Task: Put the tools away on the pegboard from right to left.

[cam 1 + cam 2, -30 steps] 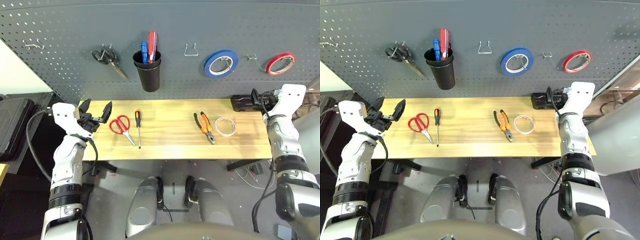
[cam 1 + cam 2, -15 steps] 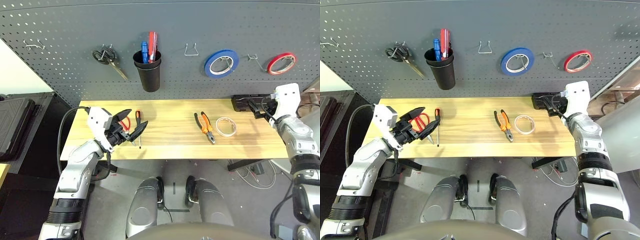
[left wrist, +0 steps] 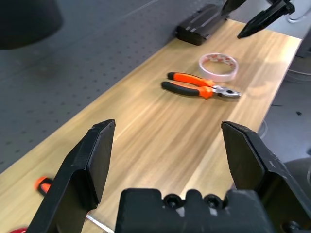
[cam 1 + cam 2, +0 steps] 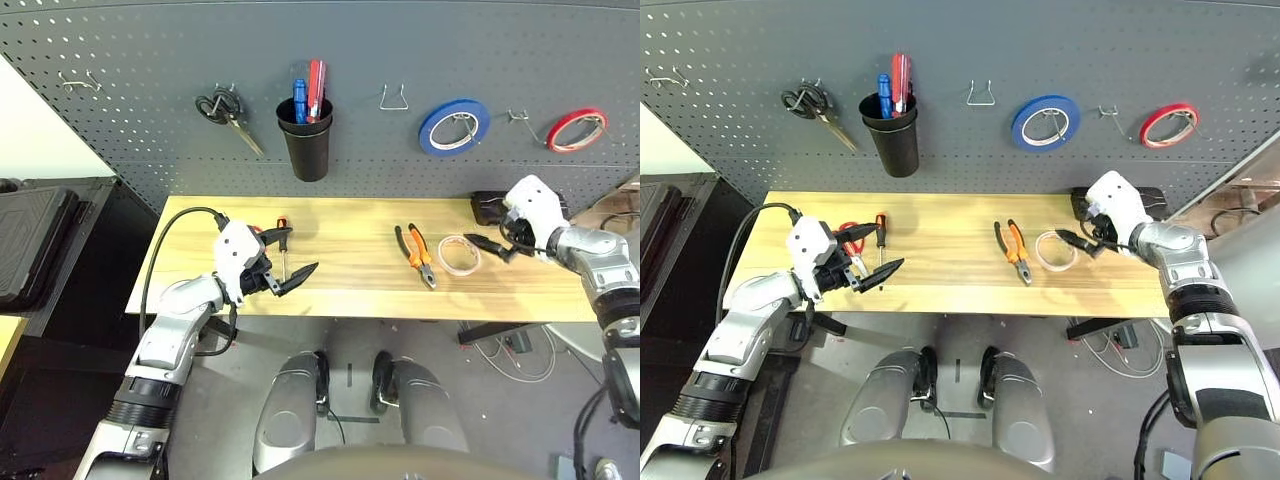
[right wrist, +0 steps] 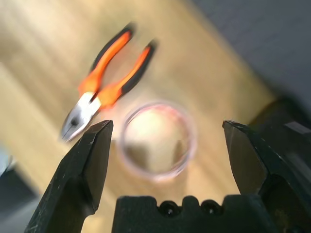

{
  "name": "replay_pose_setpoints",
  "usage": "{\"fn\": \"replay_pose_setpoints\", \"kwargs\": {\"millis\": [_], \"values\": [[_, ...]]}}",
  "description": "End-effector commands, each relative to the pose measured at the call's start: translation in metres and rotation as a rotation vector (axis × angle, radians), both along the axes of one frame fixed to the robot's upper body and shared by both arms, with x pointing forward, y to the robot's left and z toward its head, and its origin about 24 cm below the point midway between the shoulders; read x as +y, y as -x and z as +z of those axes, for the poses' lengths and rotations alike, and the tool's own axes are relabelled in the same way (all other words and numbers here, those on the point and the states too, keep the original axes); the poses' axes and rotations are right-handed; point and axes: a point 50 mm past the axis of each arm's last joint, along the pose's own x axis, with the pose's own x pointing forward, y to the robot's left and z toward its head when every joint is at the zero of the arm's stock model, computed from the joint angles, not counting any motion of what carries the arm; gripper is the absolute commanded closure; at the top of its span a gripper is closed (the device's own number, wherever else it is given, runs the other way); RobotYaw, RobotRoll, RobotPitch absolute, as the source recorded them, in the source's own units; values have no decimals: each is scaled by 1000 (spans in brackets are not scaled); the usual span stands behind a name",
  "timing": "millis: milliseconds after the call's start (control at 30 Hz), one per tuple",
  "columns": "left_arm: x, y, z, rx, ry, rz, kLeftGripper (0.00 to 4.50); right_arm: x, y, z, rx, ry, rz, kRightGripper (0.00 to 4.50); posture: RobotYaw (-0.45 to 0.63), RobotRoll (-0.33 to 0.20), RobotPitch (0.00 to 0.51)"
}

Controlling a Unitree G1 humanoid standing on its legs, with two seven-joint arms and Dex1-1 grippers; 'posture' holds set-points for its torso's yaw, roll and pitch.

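The white tape roll [image 4: 459, 255] lies flat on the right of the wooden table [image 4: 350, 280], with the orange-and-black pliers [image 4: 415, 254] just left of it. My right gripper [image 4: 485, 246] hovers open right beside the roll; in its wrist view the roll [image 5: 158, 141] sits between the spread fingers [image 5: 92, 155]. The screwdriver [image 4: 282, 246] and red-handled scissors [image 4: 848, 235] lie at the table's left. My left gripper [image 4: 289, 254] stands open over them, partly hiding the scissors. The dark grey pegboard [image 4: 130, 60] rises behind the table.
The pegboard carries black-handled scissors [image 4: 225, 110], a black cup [image 4: 308, 140] with pens, a bare wire hook [image 4: 393, 97], a blue tape roll [image 4: 454, 127], a second hook [image 4: 520, 118] and a red tape roll [image 4: 576, 128]. A black box [image 4: 488, 207] sits at the table's back right.
My left arm has swung in from the table's left end to over the scissors and screwdriver. My right gripper has come down from beside the black box to the white tape roll.
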Motion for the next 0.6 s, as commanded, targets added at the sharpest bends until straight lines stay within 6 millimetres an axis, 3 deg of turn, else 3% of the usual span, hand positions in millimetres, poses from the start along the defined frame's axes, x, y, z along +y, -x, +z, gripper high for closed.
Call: {"fn": "replay_pose_setpoints", "kwargs": {"millis": [33,600], "values": [[-4,1,-7,22,-30,-21,42,-3,5,-7,119,61,71,0,184,0,224],[-2,11,-11,52,-124,-65,42,23,0,-30,260,171,158,0,223,0,315]]}}
